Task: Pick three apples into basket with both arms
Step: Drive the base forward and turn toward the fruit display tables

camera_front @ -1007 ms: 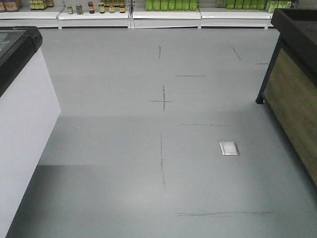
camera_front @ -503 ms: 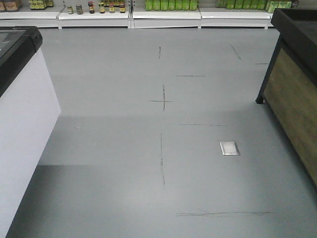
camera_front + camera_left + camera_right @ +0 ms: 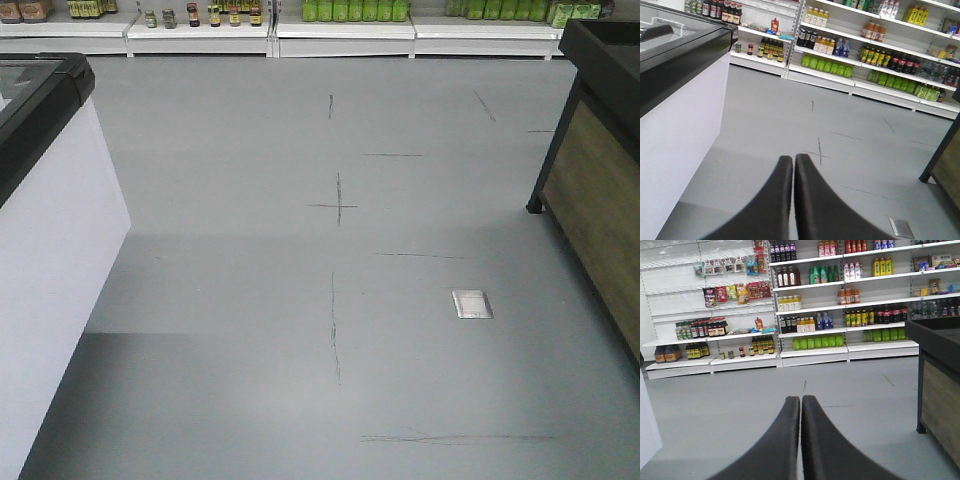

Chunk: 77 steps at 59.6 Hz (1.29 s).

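Red apples show in none of the three views, and neither does the basket, so which way they lie from either arm, and which arm is nearer, cannot be told. The coming move, as I judge it, is to find them first (a reach has nothing to aim at yet).

Both grippers point out over bare floor. The left gripper (image 3: 793, 159) has its two black fingers pressed together with only a hairline between them, holding nothing and touching nothing. The right gripper (image 3: 800, 399) is the same: fingers closed tip to tip, empty.

Grey floor (image 3: 330, 300) with dark scuff lines fills the front view, with a small metal plate (image 3: 472, 303) set into it. A white cabinet (image 3: 50, 250) with a black top stands at the left, a wood-sided stand (image 3: 600, 200) at the right, and stocked shelves (image 3: 810, 305) of bottles line the far wall.
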Tool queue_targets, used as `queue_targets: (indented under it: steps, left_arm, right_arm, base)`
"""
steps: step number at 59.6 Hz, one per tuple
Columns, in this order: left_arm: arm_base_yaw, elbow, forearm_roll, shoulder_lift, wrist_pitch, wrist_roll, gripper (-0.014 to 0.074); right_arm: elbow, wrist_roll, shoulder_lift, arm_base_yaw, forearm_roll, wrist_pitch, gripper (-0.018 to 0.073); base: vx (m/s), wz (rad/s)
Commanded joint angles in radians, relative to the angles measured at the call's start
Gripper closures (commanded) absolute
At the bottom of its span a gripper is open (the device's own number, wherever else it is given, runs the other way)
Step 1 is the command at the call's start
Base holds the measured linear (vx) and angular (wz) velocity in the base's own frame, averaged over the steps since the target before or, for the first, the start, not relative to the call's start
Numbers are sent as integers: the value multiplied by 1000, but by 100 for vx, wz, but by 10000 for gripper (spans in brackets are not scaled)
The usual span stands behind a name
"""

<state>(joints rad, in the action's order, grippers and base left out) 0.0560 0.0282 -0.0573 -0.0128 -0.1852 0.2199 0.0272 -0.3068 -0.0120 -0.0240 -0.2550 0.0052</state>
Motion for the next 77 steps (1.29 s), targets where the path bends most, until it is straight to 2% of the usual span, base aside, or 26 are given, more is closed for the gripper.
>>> queue_targets:
  steps: [1, 77]
  left_arm:
    - [3, -25, 0, -13, 75, 5, 603]
    - [1, -25, 0, -13, 75, 5, 603]
  right_arm:
    - [14, 5, -11, 4, -2, -70, 564]
    - [14, 5, -11, 4, -2, -70, 564]
  base:
    - [7, 9]
    - [14, -1]
